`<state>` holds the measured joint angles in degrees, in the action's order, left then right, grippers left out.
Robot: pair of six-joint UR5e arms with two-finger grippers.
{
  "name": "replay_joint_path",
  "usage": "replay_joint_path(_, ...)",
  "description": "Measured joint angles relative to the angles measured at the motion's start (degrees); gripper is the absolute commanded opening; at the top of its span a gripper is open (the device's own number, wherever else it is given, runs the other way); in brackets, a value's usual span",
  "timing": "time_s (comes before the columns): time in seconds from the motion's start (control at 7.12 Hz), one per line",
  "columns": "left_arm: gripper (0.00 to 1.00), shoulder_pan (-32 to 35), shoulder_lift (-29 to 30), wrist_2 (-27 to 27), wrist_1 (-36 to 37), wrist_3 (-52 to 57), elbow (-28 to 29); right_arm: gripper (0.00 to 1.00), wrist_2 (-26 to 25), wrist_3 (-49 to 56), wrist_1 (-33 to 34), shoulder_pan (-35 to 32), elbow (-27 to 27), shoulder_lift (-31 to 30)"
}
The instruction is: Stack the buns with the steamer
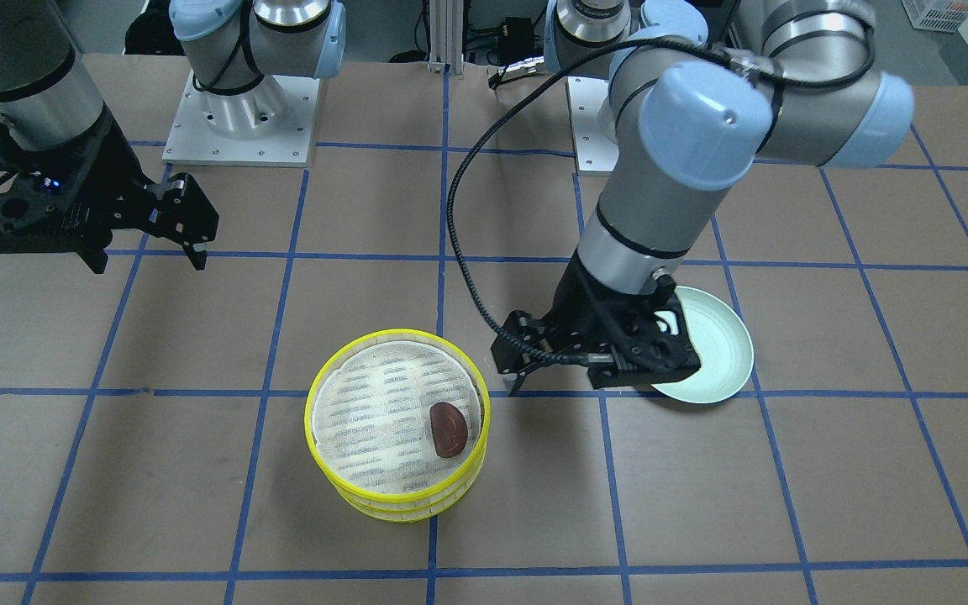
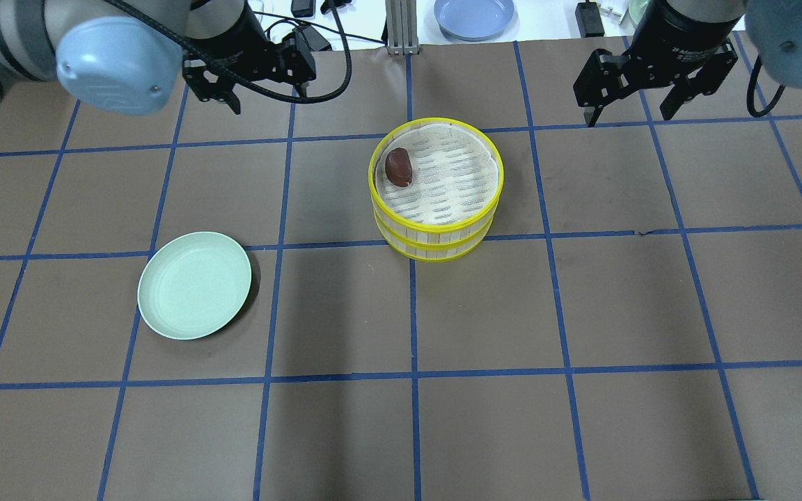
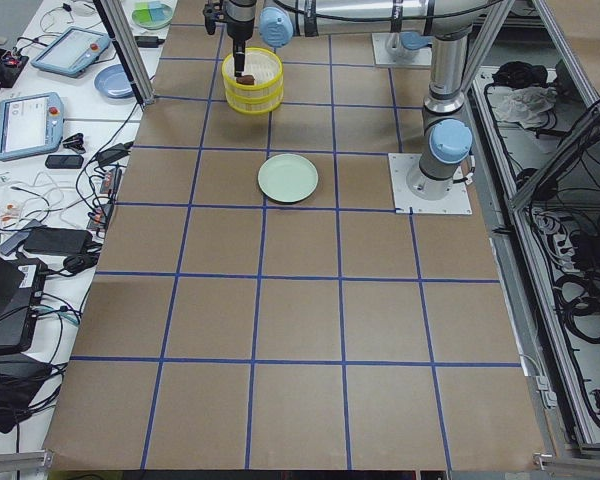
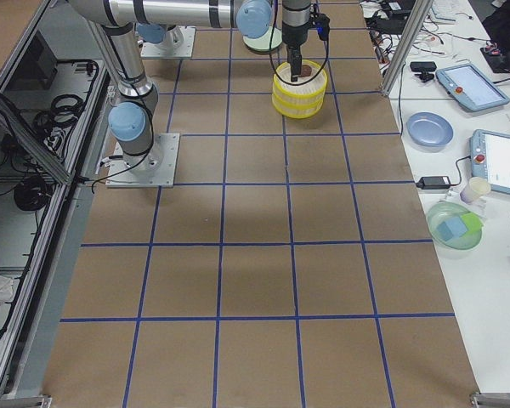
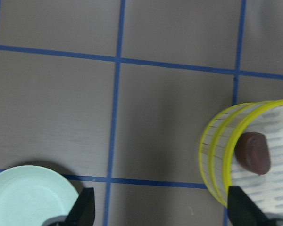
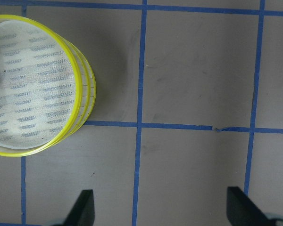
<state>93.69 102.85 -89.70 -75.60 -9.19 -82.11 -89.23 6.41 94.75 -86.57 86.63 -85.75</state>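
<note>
Lying on patterned cloth (image 2: 451, 177), oblong brown bun (image 2: 398, 168) in round steamer (image 2: 436, 235)

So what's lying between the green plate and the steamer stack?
Nothing: only bare table crossed by blue tape between green plate and steamer stack, clearest in the overhead view.

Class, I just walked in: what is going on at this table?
Neither arm holds anything. The left gripper and the right gripper hang open above the table, one to each side of the yellow steamer, two tiers stacked. The dark brown bun lies in the top tier, near its rim. The pale green plate sits apart, with nothing on it. No white bun shows.
</note>
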Motion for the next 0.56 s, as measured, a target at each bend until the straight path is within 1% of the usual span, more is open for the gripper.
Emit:
replay_joint_path(0.28, 1.00, -4.26, -3.21, -2.18, -5.45, 5.65, -0.69, 1.00, -0.37, 0.00, -0.02, 0.00, 0.01, -0.19)
replay_joint_path(0.56, 1.00, -6.51, -5.56, -2.13, -8.21, 8.56, -1.96, 1.00, -0.65, -0.12, -0.28, -0.18, -0.03, -1.21)
